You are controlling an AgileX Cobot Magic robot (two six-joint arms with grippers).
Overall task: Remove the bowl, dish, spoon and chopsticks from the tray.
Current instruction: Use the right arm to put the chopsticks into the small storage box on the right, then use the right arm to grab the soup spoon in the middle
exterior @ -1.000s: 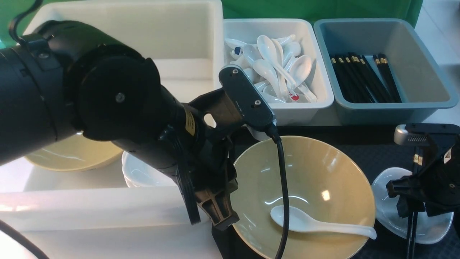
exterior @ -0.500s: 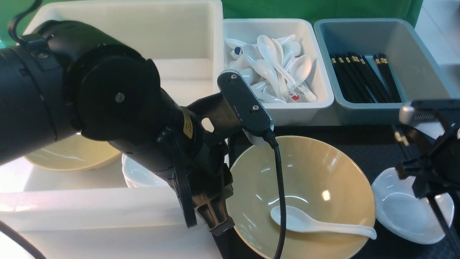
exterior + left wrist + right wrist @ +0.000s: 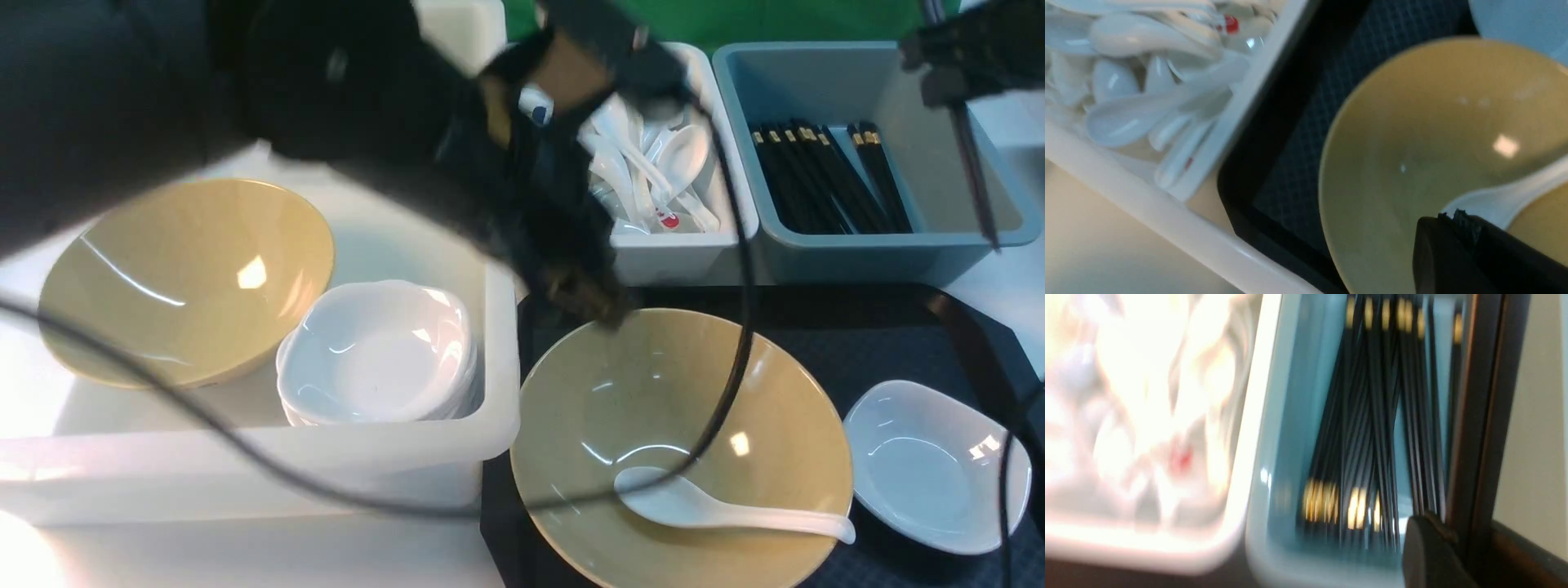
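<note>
The tan-yellow bowl sits on the black tray, with the white spoon lying inside it. The small white dish rests on the tray to the bowl's right. My left gripper is blurred and shut on nothing, just above the bowl's far left rim. The left wrist view shows it over the bowl, with the spoon just beyond its tips. My right gripper is shut on the chopsticks, which hang over the grey-blue tub's right side. The right wrist view shows them clamped in that gripper.
A big white tub on the left holds a second tan bowl and stacked white dishes. A white tub of spoons and a grey-blue tub of black chopsticks stand behind the tray.
My right gripper has lifted the chopsticks off the tray and carried them up over the grey-blue tub. My left arm has risen and swung from the bowl's near left rim to its far rim.
</note>
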